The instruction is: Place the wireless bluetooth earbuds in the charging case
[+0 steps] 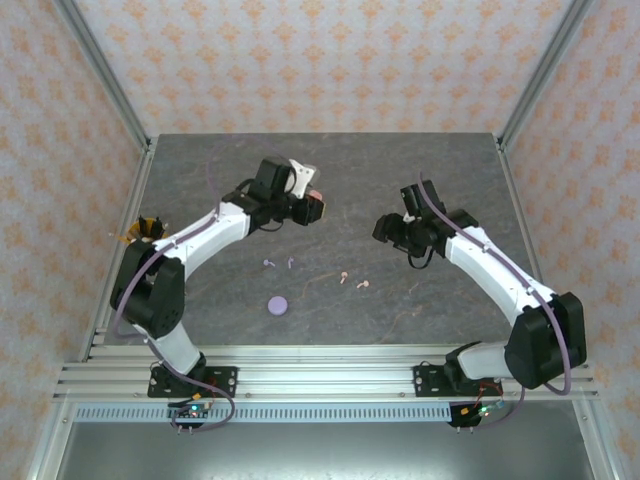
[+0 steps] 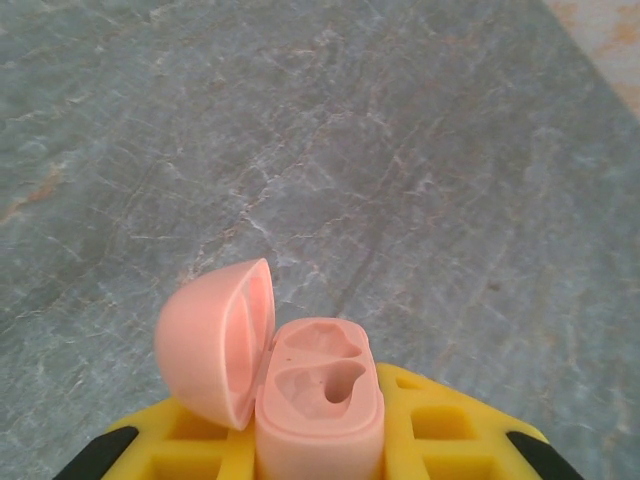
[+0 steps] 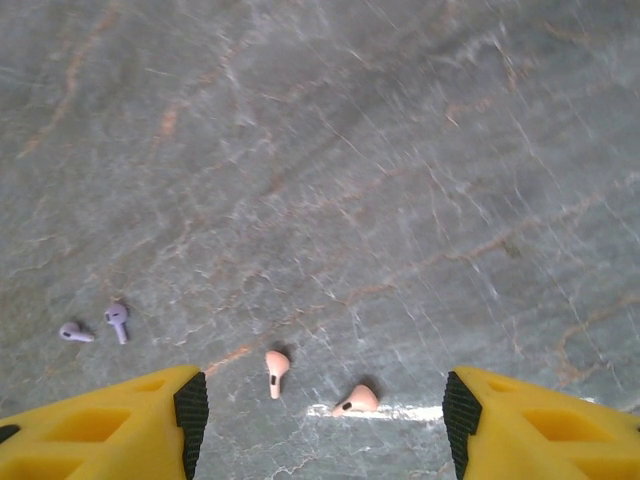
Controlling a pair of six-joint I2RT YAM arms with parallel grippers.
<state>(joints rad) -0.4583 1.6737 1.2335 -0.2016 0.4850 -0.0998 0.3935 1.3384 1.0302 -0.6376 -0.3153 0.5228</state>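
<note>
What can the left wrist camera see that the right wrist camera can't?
Left wrist camera: a pink charging case with its lid flipped open and both sockets empty, pinched by the left gripper.

Right wrist camera: two lilac earbuds and two pink earbuds lying loose near the open right gripper.

Both: yellow fingers and the grey marbled tabletop.

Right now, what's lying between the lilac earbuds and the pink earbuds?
Nothing. In the right wrist view, the stretch of table between the lilac earbuds and the pink earbuds is bare stone. The top view shows the same gap.
</note>
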